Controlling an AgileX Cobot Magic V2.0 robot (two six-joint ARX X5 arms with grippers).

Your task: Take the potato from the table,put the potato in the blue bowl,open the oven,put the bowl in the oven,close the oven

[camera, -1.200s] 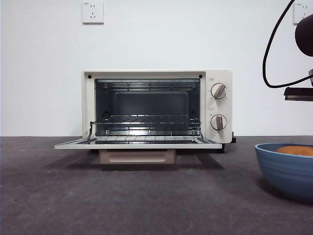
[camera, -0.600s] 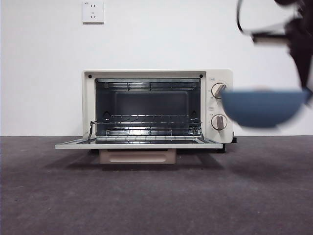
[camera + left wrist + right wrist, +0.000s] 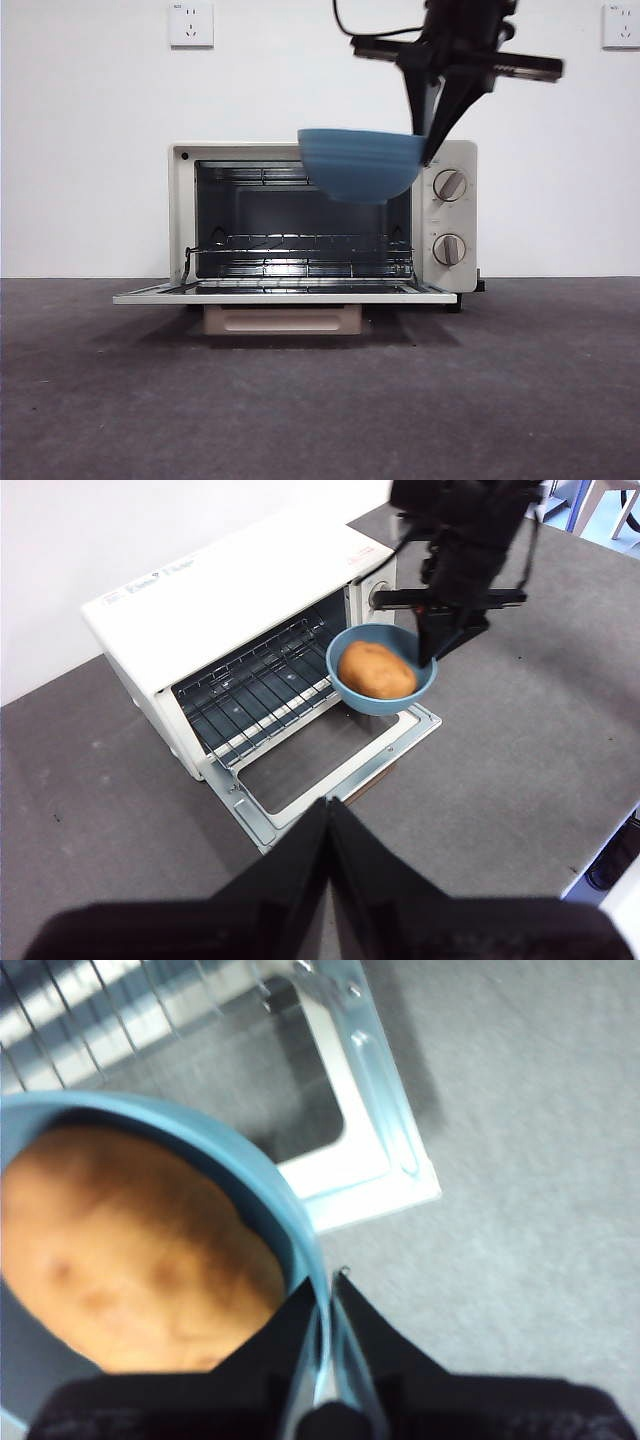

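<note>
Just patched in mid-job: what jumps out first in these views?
The blue bowl hangs in the air in front of the open oven, pinched at its rim by the right gripper, with the potato inside it. The oven door lies folded down flat, wire rack bare. The left gripper waits shut, back from the oven.

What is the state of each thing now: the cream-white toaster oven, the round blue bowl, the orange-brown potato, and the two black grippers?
Cream-white toaster oven: door folded down flat, wire rack bare.
Round blue bowl: held in the air above the open door, gripped at its rim.
Orange-brown potato: lying inside the bowl.
Right gripper: shut on the bowl's rim.
Left gripper: shut, holding nothing, away from the oven.
</note>
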